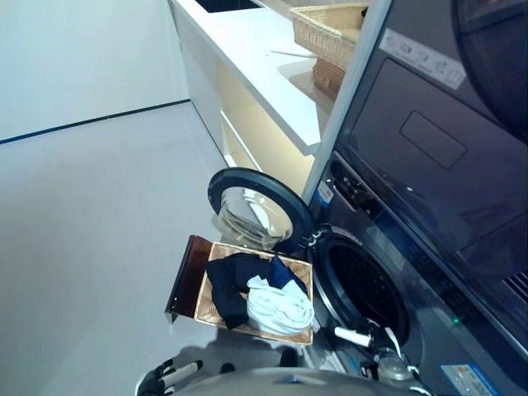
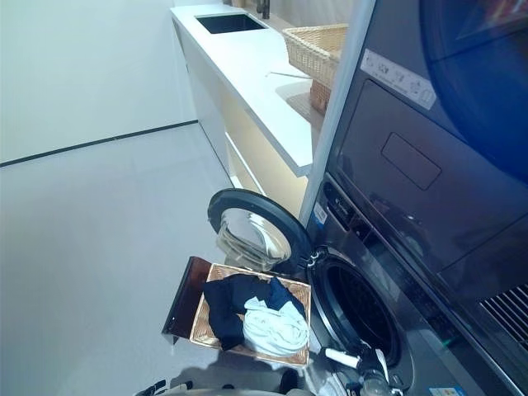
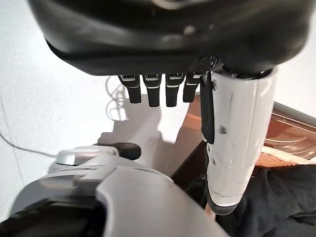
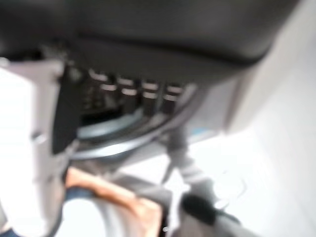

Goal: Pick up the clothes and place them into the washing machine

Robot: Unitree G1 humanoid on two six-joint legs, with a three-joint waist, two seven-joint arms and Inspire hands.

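Note:
A shallow wicker basket rests on a low dark brown box next to the washing machine. It holds dark navy clothes and a white garment. The machine's round door stands open above the basket, and the dark drum opening is to its right. My left hand hangs low, near the basket's front left, open and empty; its wrist view shows the dark cloth past the thumb. My right hand is low in front of the drum opening, open and empty.
A second machine is stacked above the washer. A long white counter runs along the wall behind, with wicker baskets on it and a sink at its far end. Light grey floor lies open to the left.

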